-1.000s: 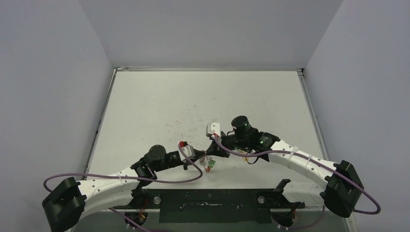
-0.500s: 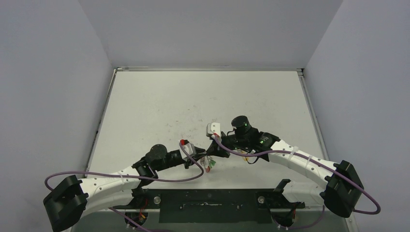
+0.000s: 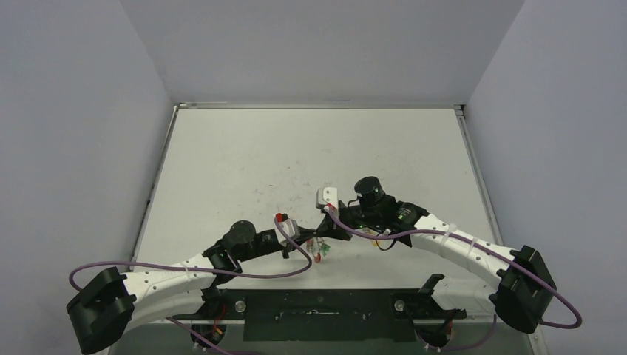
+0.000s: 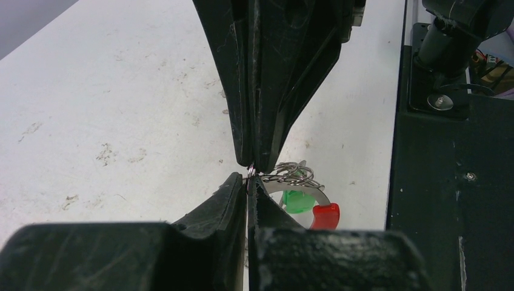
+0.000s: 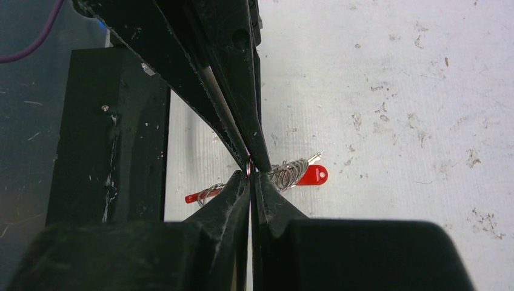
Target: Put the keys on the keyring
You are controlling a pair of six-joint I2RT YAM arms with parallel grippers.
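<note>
The keyring [image 4: 294, 174] is thin coiled wire, light, springy and slick. I judge it will twist or slip unless it is pinched squarely on the strand. It sits just to one side of the meeting fingertips, with a green-headed key [image 4: 297, 200] right beside it and a red-headed key [image 5: 313, 175] touching the coil. I cannot tell whether either is threaded on. The keys are tiny and stiff, and their plastic heads look like the best hold. The left gripper [image 4: 248, 180] and right gripper [image 4: 253, 162] meet tip to tip over the table [image 4: 121, 91], both jaws nearly closed, each apparently nipping the same bit of wire.
</note>
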